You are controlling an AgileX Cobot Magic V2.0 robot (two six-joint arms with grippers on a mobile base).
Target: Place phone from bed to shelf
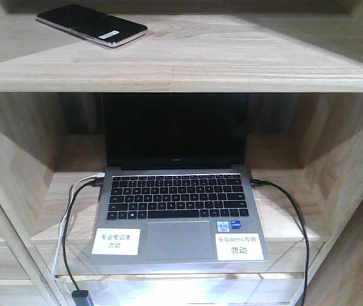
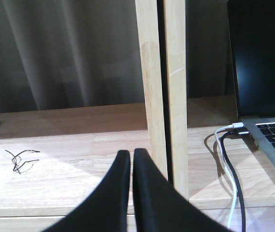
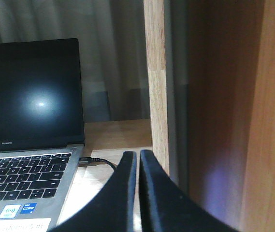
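Note:
The black phone with its pinkish rim and white sticker lies flat on the upper plank of the pale wooden shelf, at the top left of the front view. No gripper touches it. My left gripper is shut with nothing between its black fingers, low in front of a shelf upright. My right gripper is shut and empty too, beside the shelf's right upright. Neither gripper shows in the front view. The bed is out of view.
An open grey laptop sits in the compartment below the phone, with black and white cables plugged in on its left and a black cable on its right. A small tangle of dark wire lies on the left compartment's floor.

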